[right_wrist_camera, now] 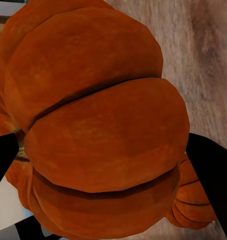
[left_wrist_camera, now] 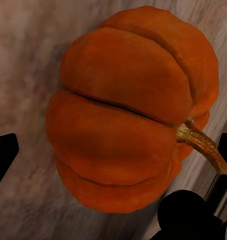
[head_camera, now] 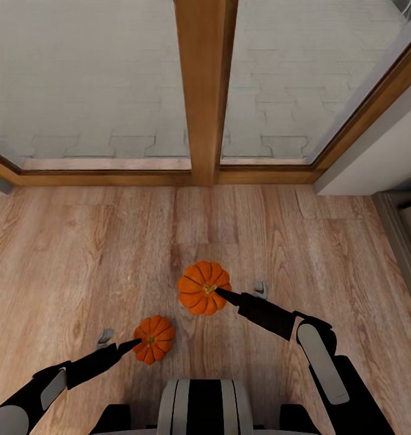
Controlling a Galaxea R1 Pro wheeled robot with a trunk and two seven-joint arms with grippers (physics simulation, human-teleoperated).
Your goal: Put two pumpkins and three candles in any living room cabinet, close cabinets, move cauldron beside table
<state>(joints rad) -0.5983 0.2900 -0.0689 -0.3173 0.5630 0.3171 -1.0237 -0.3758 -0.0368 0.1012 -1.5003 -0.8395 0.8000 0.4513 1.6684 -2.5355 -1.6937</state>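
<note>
Two ribbed orange pumpkins sit over the wood floor in the head view. The larger-looking pumpkin (head_camera: 204, 287) is at centre, and my right gripper (head_camera: 220, 292) reaches its stem from the right. In the right wrist view this pumpkin (right_wrist_camera: 103, 130) touches both black fingertips (right_wrist_camera: 211, 175). The smaller-looking pumpkin (head_camera: 154, 338) lies nearer my base, with my left gripper (head_camera: 137, 344) at its left side. In the left wrist view that pumpkin (left_wrist_camera: 128, 120) sits between the fingers (left_wrist_camera: 3, 155), and a gap shows beside one finger. The cabinet, candles and cauldron are out of view.
A wooden-framed glass door (head_camera: 205, 90) with a thick centre post closes off the far side. A white wall corner (head_camera: 380, 163) and a grey furniture edge (head_camera: 404, 241) stand at the right. A small grey shape lies beside each arm (head_camera: 104, 337) (head_camera: 261, 289); I cannot tell what these are.
</note>
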